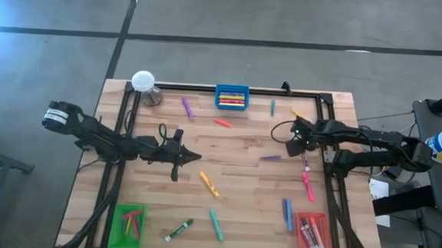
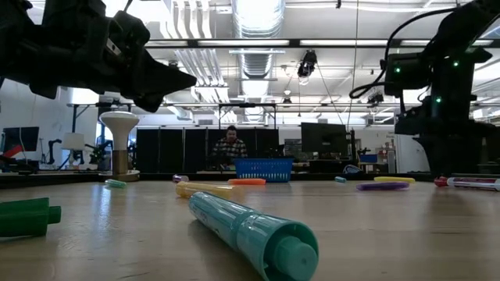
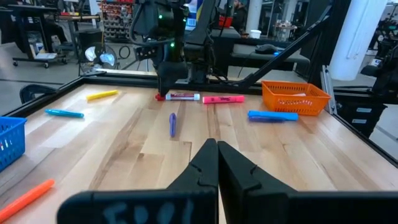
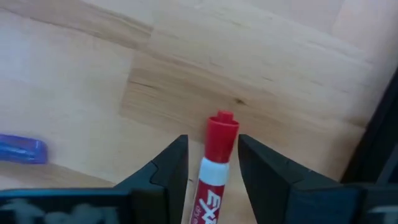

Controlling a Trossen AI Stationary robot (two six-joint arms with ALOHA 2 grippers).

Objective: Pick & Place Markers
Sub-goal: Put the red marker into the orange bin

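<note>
Overhead, from my station, left to right. At the table's near left corner I see the green tray [image 1: 129,224] holding a few markers, with a green-and-white marker [image 1: 178,230] and a teal marker [image 1: 215,224] lying on the wood just beside it. My left gripper [image 1: 192,158] hangs over the left-centre of the table with its fingers [image 3: 211,165] clenched together on nothing. A white lamp [image 1: 143,81] stands at the far left corner. Past the gripper tip lie a purple marker [image 1: 186,108] and an orange marker [image 1: 222,122] toward the far edge, and a yellow marker [image 1: 209,184] nearer me. The blue tray [image 1: 232,97] sits at the middle of the far edge with markers inside.

Right of centre lie a second purple marker [image 1: 270,157], a thin blue marker [image 1: 273,107] and a far yellow marker [image 1: 296,112]. My right gripper [image 1: 306,145] is low over the right side; its wrist view shows the fingers [image 4: 168,165] parted, flanking a red-capped white marker [image 4: 214,162] without clearly pinching it. Nearer me lie a pink marker [image 1: 308,185] and a blue marker [image 1: 287,213], then the red tray [image 1: 311,233] at the near right corner with markers in it.
</note>
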